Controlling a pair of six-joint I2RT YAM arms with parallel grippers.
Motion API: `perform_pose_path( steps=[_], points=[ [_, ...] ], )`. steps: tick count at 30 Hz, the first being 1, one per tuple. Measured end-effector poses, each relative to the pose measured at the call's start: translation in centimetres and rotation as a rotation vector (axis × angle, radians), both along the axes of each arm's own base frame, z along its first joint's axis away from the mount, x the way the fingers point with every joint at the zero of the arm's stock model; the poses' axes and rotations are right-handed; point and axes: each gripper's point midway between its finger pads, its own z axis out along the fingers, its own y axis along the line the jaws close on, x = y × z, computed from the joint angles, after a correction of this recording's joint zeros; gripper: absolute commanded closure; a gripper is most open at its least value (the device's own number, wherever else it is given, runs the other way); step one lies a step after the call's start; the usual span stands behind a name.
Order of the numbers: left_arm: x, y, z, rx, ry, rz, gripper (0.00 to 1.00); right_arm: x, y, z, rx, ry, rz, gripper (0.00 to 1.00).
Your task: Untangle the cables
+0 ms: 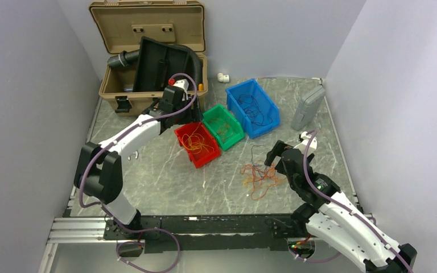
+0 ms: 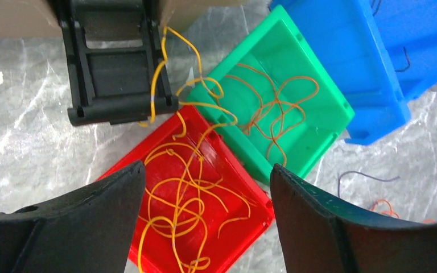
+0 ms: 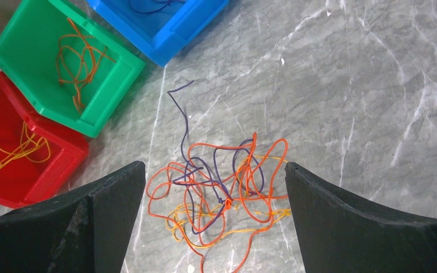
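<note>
Left gripper (image 2: pixel 205 170): hung over the red bin (image 1: pixel 203 160), jaws spread wide with nothing between them.
Right gripper (image 3: pixel 215 166): hung over the marble table (image 3: pixel 347 85), jaws released and empty, straight above the tangle.
Tangle of cables (image 3: pixel 222 193): lay on the table in front of the bins, orange and red loops knotted with purple and a few yellow strands; one purple end (image 3: pixel 179 114) trailed toward the bins.
Yellow cables (image 2: pixel 188 193): coiled loosely in the red bin; a few strands ran up over its far rim and rested on the black latch (image 2: pixel 119 74) of the tan case.
Orange cables (image 2: pixel 273 108): looped on the floor of the green bin (image 2: pixel 318 131), just beside the red one.
Dark cables (image 1: pixel 256 108): in the blue bin (image 2: pixel 341 62), next to the green one; colour hard to tell.
</note>
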Motion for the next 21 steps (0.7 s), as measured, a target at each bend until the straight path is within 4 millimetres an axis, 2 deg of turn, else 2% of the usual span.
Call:
perform_pose_path(
  steps=[2, 4, 11, 16, 21],
  points=[
    [0.7, 0.0, -0.6, -0.005, -0.016, 0.022, 0.23, 0.0, 0.0, 0.3, 0.005, -0.008, 0.0, 0.06],
    [1.2, 0.0, -1.2, -0.012, -0.03, 0.043, 0.33, 0.1, 0.0, 0.7, 0.01, -0.017, -0.001, 0.06],
    [3.0, 0.3, -3.3, 0.01, -0.06, 0.09, 1.0, 0.0, -0.2, 1.0, 0.007, -0.028, -0.003, 0.06],
    [3.1, 0.4, -3.8, 0.037, -0.059, 0.079, 1.0, 0.1, -0.2, 1.5, 0.009, -0.037, -0.004, 0.06],
    [2.3, 0.7, -2.5, 0.046, -0.073, 0.057, 1.0, 0.2, -0.2, 1.3, 0.001, -0.031, -0.008, 0.06]
  ],
)
